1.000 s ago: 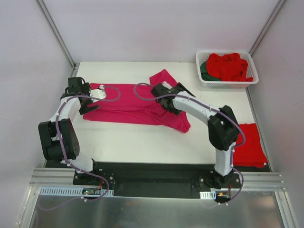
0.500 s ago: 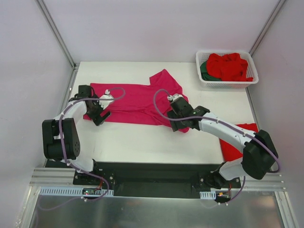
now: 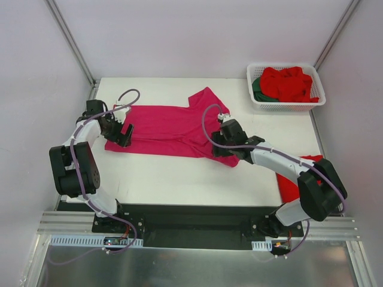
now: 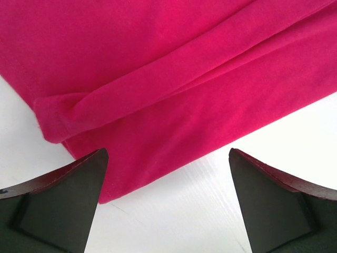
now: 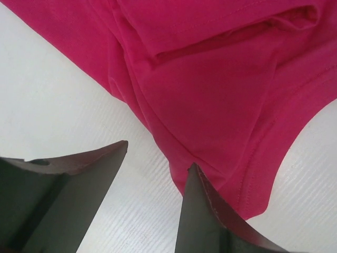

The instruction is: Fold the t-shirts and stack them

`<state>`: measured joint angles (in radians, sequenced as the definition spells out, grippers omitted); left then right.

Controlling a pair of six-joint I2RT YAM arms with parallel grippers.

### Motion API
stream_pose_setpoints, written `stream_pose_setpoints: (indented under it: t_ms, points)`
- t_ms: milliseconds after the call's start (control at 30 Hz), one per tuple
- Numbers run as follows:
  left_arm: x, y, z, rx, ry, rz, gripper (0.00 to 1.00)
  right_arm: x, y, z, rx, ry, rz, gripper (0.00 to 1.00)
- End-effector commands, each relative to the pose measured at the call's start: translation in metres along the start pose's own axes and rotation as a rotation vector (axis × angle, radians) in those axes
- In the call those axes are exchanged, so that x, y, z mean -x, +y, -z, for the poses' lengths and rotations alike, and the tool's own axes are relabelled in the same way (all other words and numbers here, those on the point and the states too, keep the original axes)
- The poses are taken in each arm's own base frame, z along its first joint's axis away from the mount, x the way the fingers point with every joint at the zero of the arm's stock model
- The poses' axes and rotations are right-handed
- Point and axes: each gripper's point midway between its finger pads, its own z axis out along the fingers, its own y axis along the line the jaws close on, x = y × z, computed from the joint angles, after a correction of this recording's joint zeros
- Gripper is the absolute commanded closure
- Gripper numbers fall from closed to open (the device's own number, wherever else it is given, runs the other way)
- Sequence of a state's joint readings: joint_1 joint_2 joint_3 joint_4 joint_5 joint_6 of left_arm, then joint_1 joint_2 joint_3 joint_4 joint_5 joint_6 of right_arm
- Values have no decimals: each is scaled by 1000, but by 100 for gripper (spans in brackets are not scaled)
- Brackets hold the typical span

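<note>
Centrally on the white counter [image 3: 179, 173], spread out with 1 sleeve jutting toward the far side: magenta-pink t-shirt [image 3: 167, 128]. At its left hem, left pincer [image 3: 122, 133] low over the cloth with jaws gaping wide; at the near right corner, right pincer [image 5: 158, 155] noticeably narrower yet not closed, 1 finger above the cloth edge and 1 above bare counter. Far right, white basket [image 3: 287, 106] holding bright red t-shirts [image 3: 290, 84] and 1 dark green t-shirt [image 3: 257, 88]; near right, another red t-shirt [image 3: 288, 186] flat beside the right arm.
</note>
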<state>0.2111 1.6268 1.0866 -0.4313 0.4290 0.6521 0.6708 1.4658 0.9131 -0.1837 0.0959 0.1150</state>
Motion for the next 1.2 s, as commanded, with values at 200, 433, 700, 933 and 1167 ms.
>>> stream_pose_setpoints:
  t_ms: [200,433,700,933,1167]
  points:
    - [-17,5,-3,31,30,29,1,7,-19,12,-129,57,69,42]
    - [-23,23,-1,100,57,33,1,-13,-31,17,-170,121,96,34]
    - [-30,29,-1,123,72,25,1,-34,-41,3,-199,174,111,23]
    - [-32,29,3,131,69,15,1,-44,-40,-13,-188,198,115,49]
    - [-38,25,2,124,77,8,1,-37,-51,-12,-251,184,160,81]
